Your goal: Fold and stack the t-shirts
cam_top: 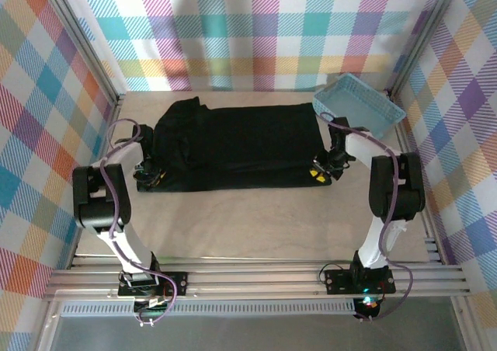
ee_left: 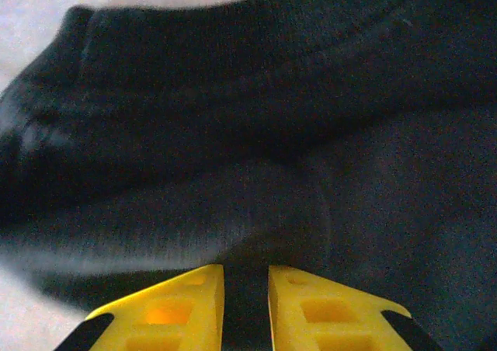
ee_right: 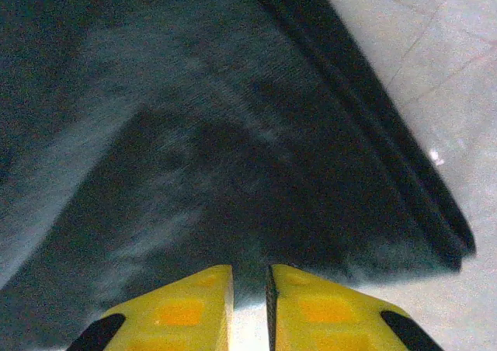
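Note:
A black t-shirt (cam_top: 241,145) lies spread flat across the far half of the table, with its left end bunched into folds. My left gripper (cam_top: 149,176) sits at the shirt's near left corner. In the left wrist view, dark cloth (ee_left: 272,133) fills the narrow slit of the left gripper (ee_left: 246,269). My right gripper (cam_top: 320,174) sits at the near right corner. In the right wrist view, the right gripper (ee_right: 248,269) is nearly shut, with the shirt's hem (ee_right: 233,133) running nearly straight past its tips and pale table showing beneath.
A light-blue perforated basket (cam_top: 359,102) stands tilted at the back right, just beyond the right arm. Bare wooden table (cam_top: 248,227) stretches between the shirt and the arm bases. Plaid walls and metal posts enclose the sides and back.

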`<act>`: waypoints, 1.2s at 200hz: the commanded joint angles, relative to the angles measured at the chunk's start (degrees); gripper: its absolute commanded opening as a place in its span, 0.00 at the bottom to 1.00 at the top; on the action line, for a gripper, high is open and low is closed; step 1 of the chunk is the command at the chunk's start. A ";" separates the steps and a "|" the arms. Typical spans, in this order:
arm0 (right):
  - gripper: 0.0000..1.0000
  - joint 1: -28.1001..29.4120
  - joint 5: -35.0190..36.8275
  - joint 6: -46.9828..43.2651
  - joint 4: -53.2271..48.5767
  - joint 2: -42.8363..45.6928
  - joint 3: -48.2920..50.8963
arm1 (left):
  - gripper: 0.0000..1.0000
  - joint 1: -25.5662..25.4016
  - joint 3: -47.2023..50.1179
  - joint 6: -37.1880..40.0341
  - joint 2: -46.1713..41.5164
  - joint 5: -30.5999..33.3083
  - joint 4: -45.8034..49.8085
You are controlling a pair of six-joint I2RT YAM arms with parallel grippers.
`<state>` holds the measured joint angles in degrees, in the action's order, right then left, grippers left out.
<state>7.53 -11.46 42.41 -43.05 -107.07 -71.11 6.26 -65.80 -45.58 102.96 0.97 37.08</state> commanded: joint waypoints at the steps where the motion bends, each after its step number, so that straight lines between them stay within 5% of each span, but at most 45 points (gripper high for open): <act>1: 0.20 -0.19 1.38 -1.17 -1.64 -3.32 -1.82 | 0.21 1.36 -3.88 1.80 3.21 2.46 -0.06; 41: 0.21 -0.23 3.03 -1.36 -6.57 -6.22 -2.78 | 0.17 1.65 -4.80 1.06 6.27 7.15 5.74; 76: 0.21 -0.15 5.41 -1.86 -11.15 -4.52 -0.56 | 0.19 1.58 6.73 -4.42 -1.15 6.94 6.69; 137: 0.22 0.33 5.12 3.37 -11.94 11.90 16.47 | 0.22 2.33 18.61 -6.69 -15.01 6.98 10.53; 171: 0.35 1.32 1.45 1.41 -4.93 19.81 18.45 | 0.39 0.86 14.61 -6.39 -21.10 4.49 9.72; 206: 0.44 3.48 0.76 -3.32 -3.57 19.99 9.30 | 0.59 -8.59 11.68 -11.92 -23.78 -1.66 6.69; 240: 0.45 6.14 -0.87 -4.47 -4.16 16.23 3.52 | 0.62 -14.63 13.72 -21.02 -20.27 -7.48 1.08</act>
<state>12.01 -10.15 40.14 -47.18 -88.16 -65.17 -5.45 -53.69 -58.92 80.09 -0.95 41.32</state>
